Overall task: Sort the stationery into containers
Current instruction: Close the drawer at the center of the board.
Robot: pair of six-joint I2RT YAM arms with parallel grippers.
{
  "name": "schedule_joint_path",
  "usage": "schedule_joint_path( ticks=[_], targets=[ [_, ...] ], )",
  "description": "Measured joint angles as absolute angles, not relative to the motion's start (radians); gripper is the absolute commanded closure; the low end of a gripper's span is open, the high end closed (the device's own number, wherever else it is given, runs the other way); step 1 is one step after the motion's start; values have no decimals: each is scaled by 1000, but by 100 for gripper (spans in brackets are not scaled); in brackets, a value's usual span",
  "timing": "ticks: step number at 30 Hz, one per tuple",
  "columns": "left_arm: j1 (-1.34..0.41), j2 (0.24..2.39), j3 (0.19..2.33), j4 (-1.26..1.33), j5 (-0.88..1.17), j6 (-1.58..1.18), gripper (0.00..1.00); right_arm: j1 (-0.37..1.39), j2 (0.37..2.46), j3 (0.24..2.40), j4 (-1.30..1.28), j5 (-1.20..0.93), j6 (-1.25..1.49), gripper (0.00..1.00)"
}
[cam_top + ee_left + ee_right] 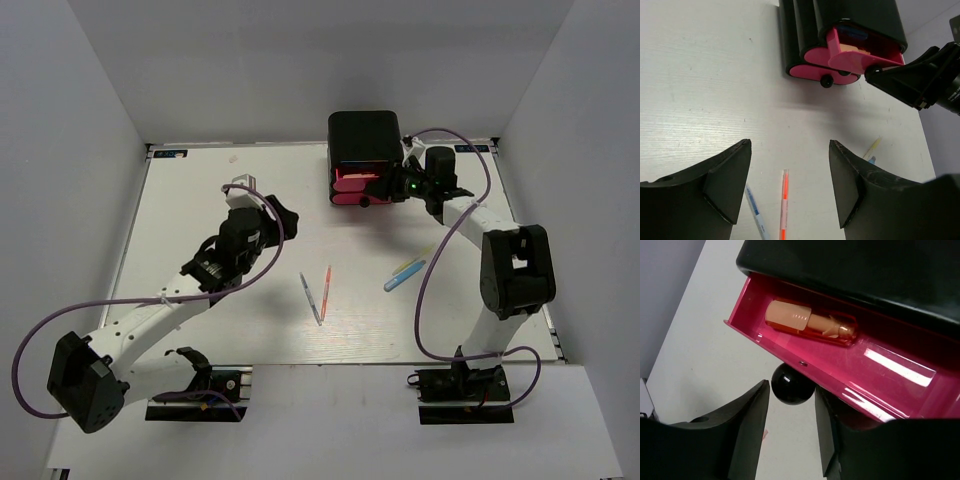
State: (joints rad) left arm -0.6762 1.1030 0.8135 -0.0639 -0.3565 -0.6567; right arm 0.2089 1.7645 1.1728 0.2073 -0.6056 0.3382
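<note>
The containers point(363, 150) are a black box of pink drawers at the back of the table. One drawer point(840, 365) is pulled out and holds an orange capsule-shaped piece point(810, 326). My right gripper point(792, 395) is open, its fingertips on either side of that drawer's black knob point(792, 384); from above, the right gripper point(392, 190) is at the box front. My left gripper point(790, 142) hangs open and empty above the table. Below it lie a red pen point(784, 205) and a blue-and-white pen point(756, 212). Farther right lie a yellow pen point(412, 265) and a light-blue marker point(404, 276).
The white table point(200, 220) is bounded by grey walls on three sides. A purple cable point(470, 180) loops from the right arm near the box. The left arm point(160, 320) stretches diagonally over the left half of the table.
</note>
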Motion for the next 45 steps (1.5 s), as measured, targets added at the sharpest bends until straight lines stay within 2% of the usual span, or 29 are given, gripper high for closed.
schedule_joint_path(
  ticks=[2,7,23,29,36,45],
  targets=[
    [-676,1093,809,-79,-364,-666,27,209,1776,1183,206,-596,345,60],
    [-676,1083,802,-99,-376,-682,27,208,1785,1194,204,-585,360,67],
    [-676,1059,789,-124,-393,-690,27,208,1903,1352,175,-550,366,67],
    [-676,1040,778,-130,-410,-690,27,209,1922,1375,175,-546,363,62],
    [-676,1040,778,-131,-412,-691,26,208,1919,1368,180,-555,353,52],
    [-676,1040,764,-131,-411,-700,26,207,1854,1191,191,-561,348,50]
  ],
)
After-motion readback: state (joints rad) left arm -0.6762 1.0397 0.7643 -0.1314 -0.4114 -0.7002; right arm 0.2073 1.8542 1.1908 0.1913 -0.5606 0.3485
